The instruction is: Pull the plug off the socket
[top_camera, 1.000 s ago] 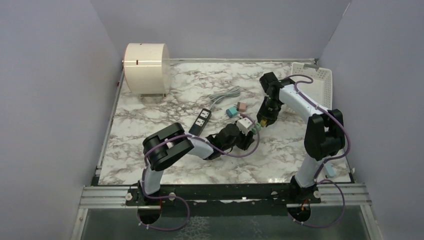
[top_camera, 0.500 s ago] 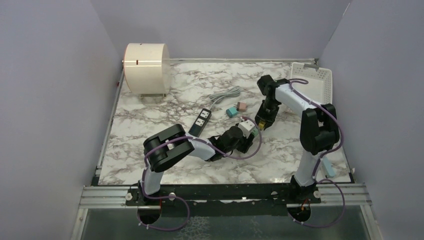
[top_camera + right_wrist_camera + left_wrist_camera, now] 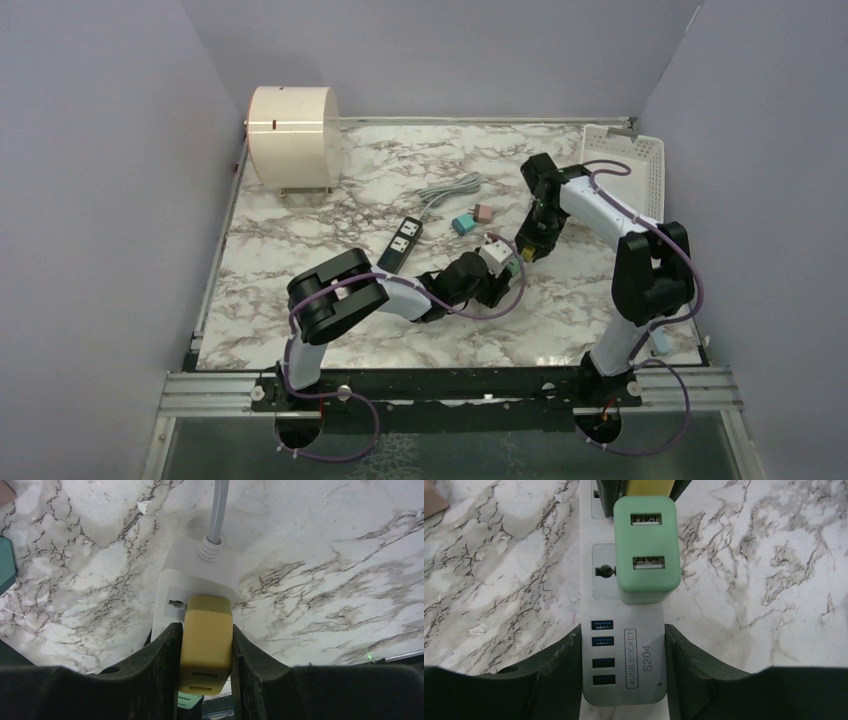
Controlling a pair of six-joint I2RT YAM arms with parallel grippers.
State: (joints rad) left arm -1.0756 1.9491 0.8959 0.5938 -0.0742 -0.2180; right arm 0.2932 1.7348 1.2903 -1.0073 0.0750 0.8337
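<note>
The marble table is carrying the white socket strip, which is lying right of centre, toward 3 o'clock in the top view. The left gripper is clamping the strip's USB end, jaws pressing on both long sides. The right gripper is pinching the yellow plug, which is sitting against the strip's face by the cable end. A green plug is occupying the middle outlet, at 12 o'clock from the left fingers.
</note>
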